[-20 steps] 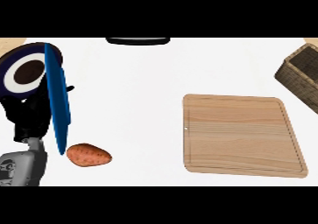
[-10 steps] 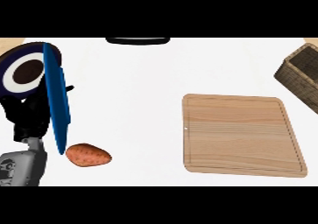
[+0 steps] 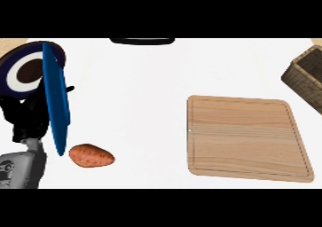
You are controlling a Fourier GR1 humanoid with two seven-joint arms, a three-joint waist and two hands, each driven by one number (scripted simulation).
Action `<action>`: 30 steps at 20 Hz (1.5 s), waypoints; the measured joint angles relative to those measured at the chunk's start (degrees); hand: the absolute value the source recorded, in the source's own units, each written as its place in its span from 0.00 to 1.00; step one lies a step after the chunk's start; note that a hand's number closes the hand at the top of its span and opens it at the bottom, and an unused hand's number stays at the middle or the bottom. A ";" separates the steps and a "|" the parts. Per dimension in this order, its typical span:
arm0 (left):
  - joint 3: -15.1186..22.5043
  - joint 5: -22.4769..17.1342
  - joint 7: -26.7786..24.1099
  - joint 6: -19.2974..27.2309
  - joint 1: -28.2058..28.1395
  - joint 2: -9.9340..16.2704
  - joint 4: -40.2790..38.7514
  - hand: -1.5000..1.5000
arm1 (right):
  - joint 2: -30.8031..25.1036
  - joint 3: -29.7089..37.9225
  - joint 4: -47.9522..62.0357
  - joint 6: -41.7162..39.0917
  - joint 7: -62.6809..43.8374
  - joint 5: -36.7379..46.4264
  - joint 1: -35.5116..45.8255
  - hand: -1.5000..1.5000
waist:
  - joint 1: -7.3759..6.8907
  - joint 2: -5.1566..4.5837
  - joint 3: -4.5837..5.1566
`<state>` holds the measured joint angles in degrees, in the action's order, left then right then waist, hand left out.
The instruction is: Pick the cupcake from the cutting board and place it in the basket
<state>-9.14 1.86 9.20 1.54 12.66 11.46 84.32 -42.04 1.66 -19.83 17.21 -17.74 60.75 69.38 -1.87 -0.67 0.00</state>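
Cupcake is nowhere that you can see: the board (image 3: 247, 137) lies bare, and what shows of the basket (image 3: 309, 79) reveals nothing inside; its far side runs off the view's right edge, so you cannot tell from here whether the cake already sits in it or has gone elsewhere; judge the pick as either done or not possible from this view, and check the basket before you count anything finished.

Board is a flat slab of pale wood with straight grain, rounded corners and a shallow groove round its rim; it lies well to the right of the left hand (image 3: 27, 116); the basket is brown woven wicker with square, upright walls, farther right and beyond the board.

Your left hand shows at the view's left, black, above its grey forearm; a plain bright blue plate (image 3: 22, 73) stands on edge in front of it, with a separate round thing behind, dark blue with a white ring; the plate hides most of the fingers, so you cannot tell how they are set or whether they hold it; the right hand is not in view.

Just right of the forearm lies a sweet potato (image 3: 91, 155), orange-brown, lumpy and matte; a dark, flat object (image 3: 142, 41) sits at the counter's far edge, cut off by the view.
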 measured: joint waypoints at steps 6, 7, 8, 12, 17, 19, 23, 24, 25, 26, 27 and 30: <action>1.24 1.11 0.85 1.13 1.10 -1.16 0.16 0.50 | 0.08 -0.49 5.15 -5.41 -2.52 2.04 3.53 1.00 | -0.24 -0.10 -0.01; 1.32 1.21 0.66 1.17 0.89 -1.24 0.13 0.50 | -0.15 -0.41 5.99 -6.81 -2.38 2.04 3.70 1.00 | -0.24 -0.10 -0.01; 1.39 1.26 0.83 1.33 1.36 -1.39 0.00 0.50 | -0.20 -0.22 6.73 -7.32 -2.11 1.97 3.33 1.00 | -0.19 -0.12 -0.01; 1.41 1.50 -0.11 1.36 0.54 -1.53 -0.44 0.50 | -0.56 0.61 8.71 -9.51 -0.81 1.48 2.43 1.00 | -0.16 -0.11 -0.03; 1.45 1.50 0.24 1.25 1.14 -1.49 -0.71 0.50 | -1.05 1.35 9.64 -9.10 0.04 1.41 1.81 1.00 | -0.28 -0.19 -0.07; 1.54 1.42 0.75 1.22 1.06 -1.49 0.12 0.50 | -1.91 1.57 10.12 -8.54 0.93 1.50 1.24 1.00 | -0.52 -0.28 -0.09; 1.04 1.06 -0.24 0.71 1.12 -1.09 -0.61 0.50 | -2.55 1.54 10.94 -8.09 1.68 2.05 0.14 1.00 | -0.59 -0.33 -0.09; 0.89 0.91 0.23 0.66 1.39 -0.95 -0.49 0.50 | -2.85 1.54 11.09 -8.04 1.76 2.18 0.06 1.00 | -0.62 -0.34 -0.09; 0.93 0.88 0.03 0.64 1.24 -1.09 -0.58 0.50 | -2.84 1.30 11.26 -8.16 1.51 2.55 0.05 1.00 | -0.66 -0.34 -0.09; 1.16 1.17 0.35 0.91 1.21 -1.17 0.02 0.50 | -3.09 1.14 11.41 -8.53 1.57 2.82 0.19 1.00 | -0.74 -0.35 -0.10; 1.25 1.28 0.71 1.12 1.40 -1.24 0.40 0.50 | -2.83 1.04 11.51 -8.26 1.30 3.03 0.03 1.00 | -0.77 -0.34 -0.09; 1.23 1.28 1.11 0.87 1.66 -0.93 0.46 0.50 | -2.78 0.74 11.83 -8.50 1.13 3.63 -0.17 1.00 | -0.76 -0.35 -0.09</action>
<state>-7.92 3.14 10.31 2.40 14.32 10.54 84.78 -44.82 2.40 -7.99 8.70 -16.61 64.37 69.21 -2.63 -1.02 -0.09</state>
